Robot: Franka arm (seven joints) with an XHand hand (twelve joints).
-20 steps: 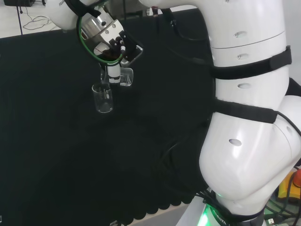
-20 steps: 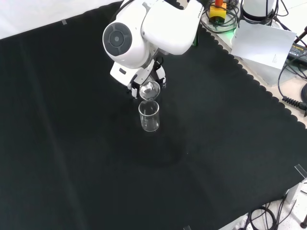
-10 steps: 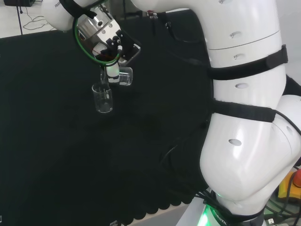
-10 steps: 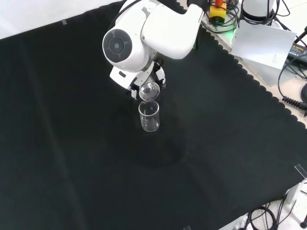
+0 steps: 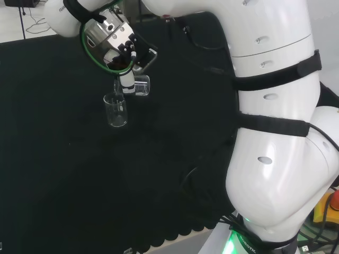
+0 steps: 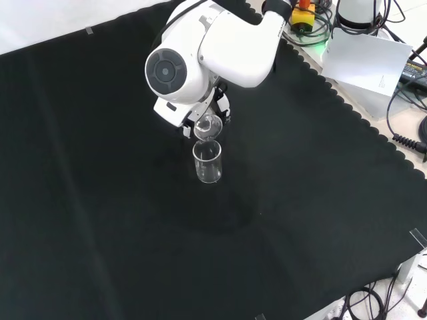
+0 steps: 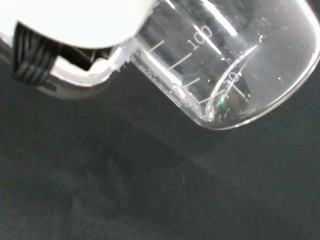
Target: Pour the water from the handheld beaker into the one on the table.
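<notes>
In the upper left of the head view our hand (image 5: 126,74) grips the handheld beaker (image 5: 141,85), tipped sideways above the table beaker (image 5: 115,110). Since a second ago it has shifted barely, so we judge the pour under way.

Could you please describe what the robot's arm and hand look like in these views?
The arm is made of large, glossy white rounded links, with black bands across them in the head view and small oval recesses. One link in the front view ends in a round grey cap. A green cable loops around the metallic wrist section. The hand is black and white, with thin black cables nearby.
</notes>
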